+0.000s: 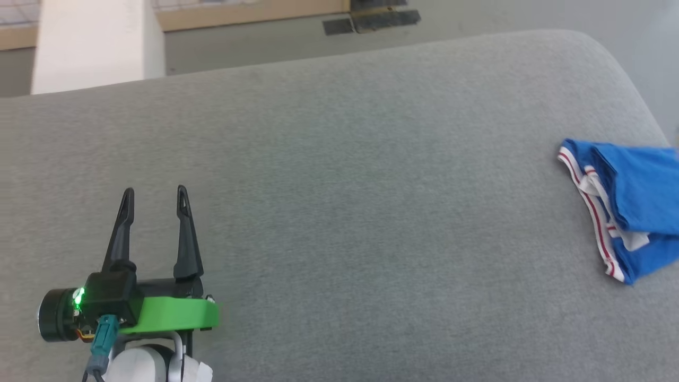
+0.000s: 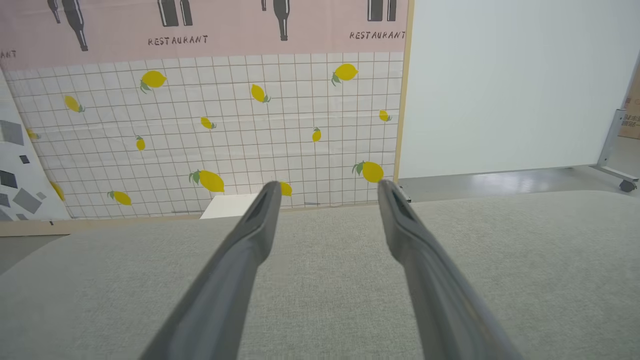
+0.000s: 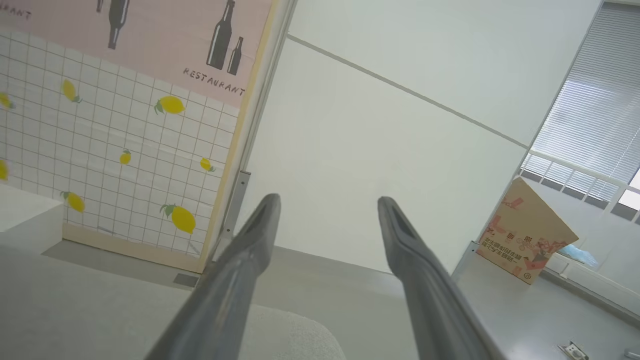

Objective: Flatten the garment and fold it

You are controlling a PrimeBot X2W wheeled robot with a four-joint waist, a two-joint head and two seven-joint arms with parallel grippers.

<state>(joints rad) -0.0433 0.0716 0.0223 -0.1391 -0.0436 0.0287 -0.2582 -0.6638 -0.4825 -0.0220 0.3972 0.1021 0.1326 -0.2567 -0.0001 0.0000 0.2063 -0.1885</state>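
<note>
The garment (image 1: 634,204) lies folded into a small bright blue bundle at the right edge of the grey cushioned surface (image 1: 339,212), its red-and-white striped trim facing left. Part of it runs past the right border of the head view. Far from it, at the lower left, my left gripper (image 1: 155,195) moves open high above bare grey fabric, nothing between its fingers. The left wrist view shows that same left gripper (image 2: 327,186) open above the surface. In the right wrist view my right gripper (image 3: 327,201) is open and empty, raised and pointing toward a white wall.
A lemon-patterned tiled panel (image 2: 210,130) and a white partition (image 2: 505,85) stand beyond the surface's far edge. A cardboard box (image 3: 525,235) leans on the floor to the right. The surface's rounded far right corner (image 1: 599,48) drops to grey floor.
</note>
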